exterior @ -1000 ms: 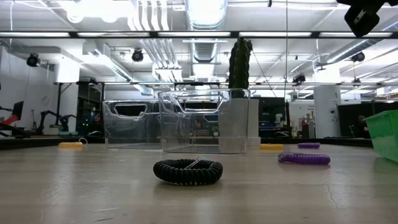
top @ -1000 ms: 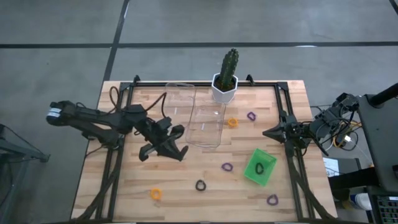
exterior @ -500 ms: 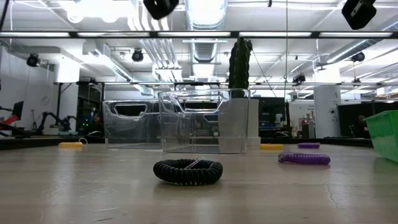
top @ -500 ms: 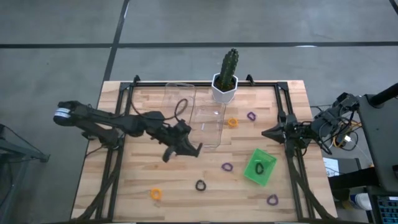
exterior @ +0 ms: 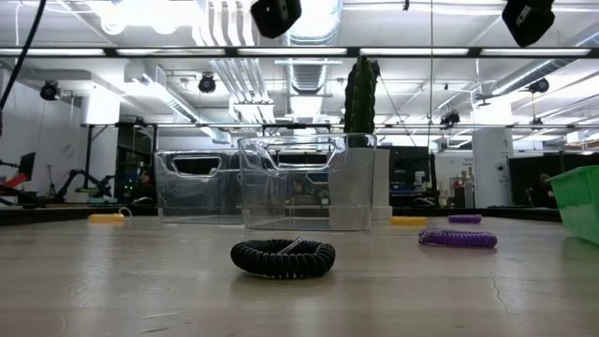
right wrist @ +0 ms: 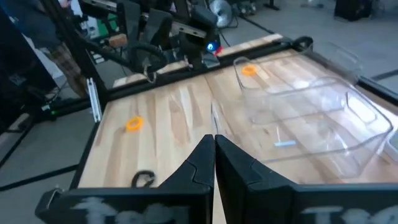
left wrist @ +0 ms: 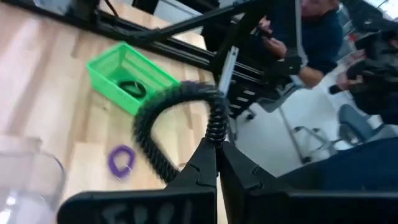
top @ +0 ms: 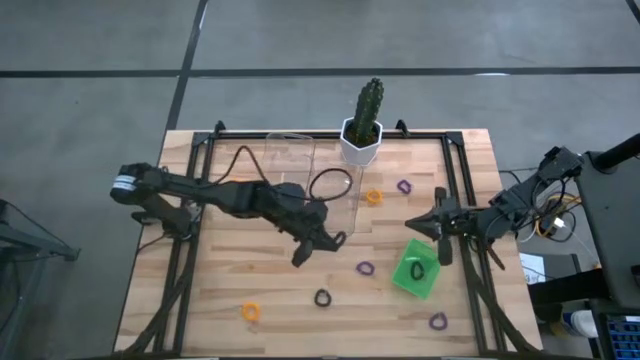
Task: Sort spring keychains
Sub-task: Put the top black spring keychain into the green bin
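Two clear trays (top: 312,185) lie side by side on the wooden surface (top: 215,290), a potted cactus (top: 365,125) at the far edge beside them, a green tray (top: 428,280) tilted toward the right; a seated person (left wrist: 311,37) shows beyond

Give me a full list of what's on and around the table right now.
clear trays: 2, see-through, back centre
cactus: 1, green, white pot, back edge
green tray: 1, front right
orange keychains: 3, by the trays; front left; back left
purple keychains: 3, all right half
black keychains: 3, front centre; in green tray; gripped
person: 1, dark top, beyond table
left gripper: shut on a black keychain, mid-table
right gripper: shut, empty, above green tray
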